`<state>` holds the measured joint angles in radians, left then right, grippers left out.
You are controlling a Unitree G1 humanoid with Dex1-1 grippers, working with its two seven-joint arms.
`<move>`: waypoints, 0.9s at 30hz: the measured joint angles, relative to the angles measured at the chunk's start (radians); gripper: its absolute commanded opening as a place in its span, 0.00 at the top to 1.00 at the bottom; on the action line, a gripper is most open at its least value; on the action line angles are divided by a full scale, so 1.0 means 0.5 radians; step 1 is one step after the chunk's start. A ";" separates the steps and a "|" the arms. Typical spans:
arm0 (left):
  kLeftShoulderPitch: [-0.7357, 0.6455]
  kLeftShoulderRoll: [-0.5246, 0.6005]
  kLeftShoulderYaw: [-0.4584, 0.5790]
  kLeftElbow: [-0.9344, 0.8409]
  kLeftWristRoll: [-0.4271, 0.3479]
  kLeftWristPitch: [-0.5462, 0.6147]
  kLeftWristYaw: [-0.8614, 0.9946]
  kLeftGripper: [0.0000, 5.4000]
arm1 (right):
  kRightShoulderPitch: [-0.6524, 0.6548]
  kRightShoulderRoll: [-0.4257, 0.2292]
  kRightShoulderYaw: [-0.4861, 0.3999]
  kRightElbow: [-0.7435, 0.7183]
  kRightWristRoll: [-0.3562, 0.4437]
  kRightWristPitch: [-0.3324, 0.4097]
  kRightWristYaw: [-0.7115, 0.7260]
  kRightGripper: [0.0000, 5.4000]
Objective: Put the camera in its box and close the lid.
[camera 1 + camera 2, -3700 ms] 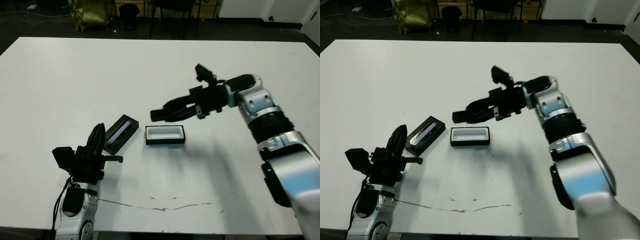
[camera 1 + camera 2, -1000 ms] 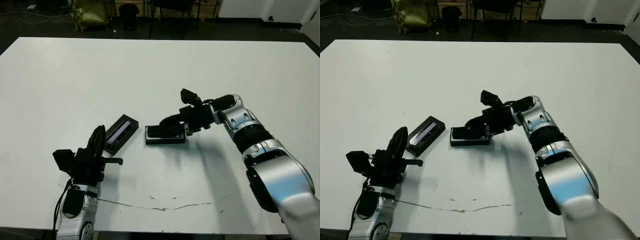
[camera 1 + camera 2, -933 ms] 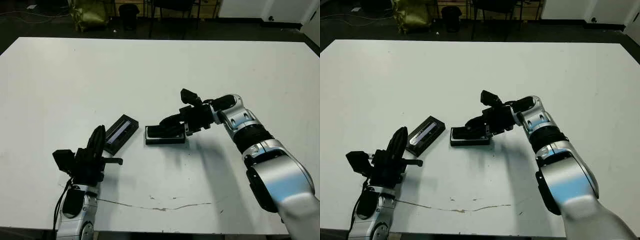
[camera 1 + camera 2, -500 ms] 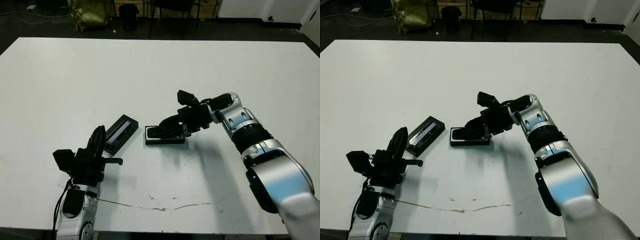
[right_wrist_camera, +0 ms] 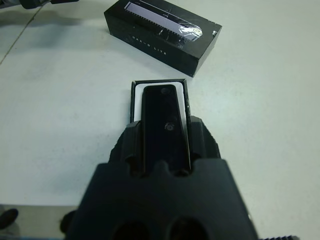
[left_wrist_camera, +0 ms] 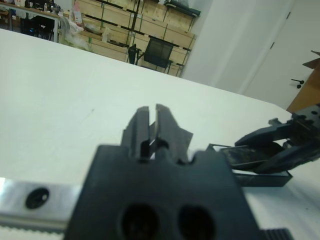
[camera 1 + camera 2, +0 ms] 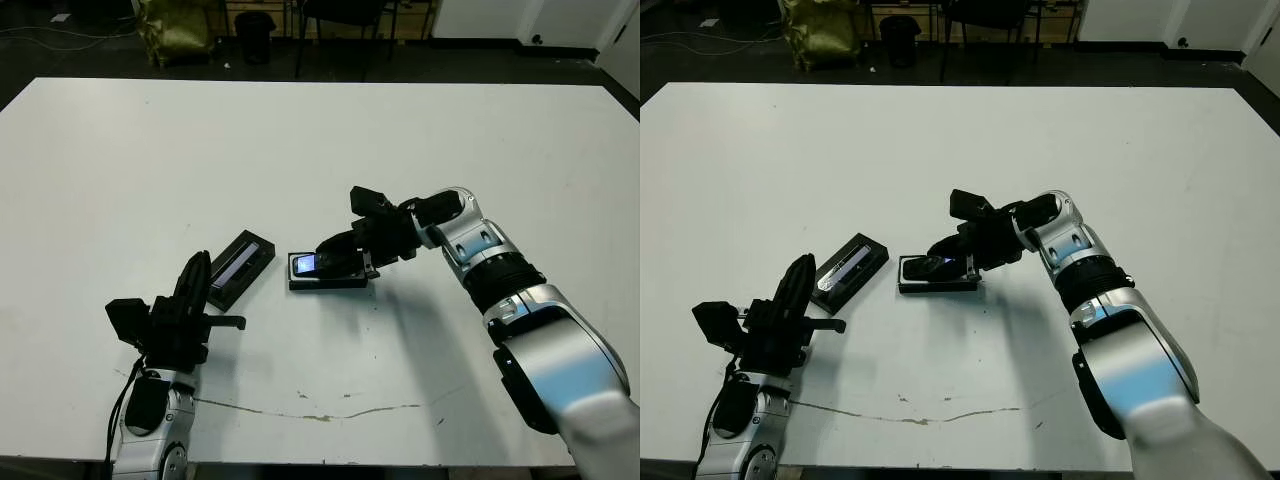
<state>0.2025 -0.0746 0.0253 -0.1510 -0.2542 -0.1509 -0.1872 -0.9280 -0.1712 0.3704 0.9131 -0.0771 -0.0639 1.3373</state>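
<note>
The right gripper (image 5: 162,142) holds the slim black bar-shaped camera (image 5: 163,120) between its fingers, down inside the white-lined black box (image 7: 328,271) at the table's middle.

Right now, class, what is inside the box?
The camera lies in the box, between the right gripper fingers. A strip of white lining shows beyond its end; the fingers and camera cover the rest of the box.
</note>
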 measured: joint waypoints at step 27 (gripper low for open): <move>-0.001 0.001 0.008 0.004 -0.029 0.023 -0.021 1.00 | -0.076 0.041 0.145 0.270 -0.072 -0.415 0.149 0.00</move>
<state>0.2018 -0.0739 0.0291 -0.1491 -0.2689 -0.1396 -0.1979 -0.9659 -0.1507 0.4429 1.0479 -0.1128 -0.2714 1.4116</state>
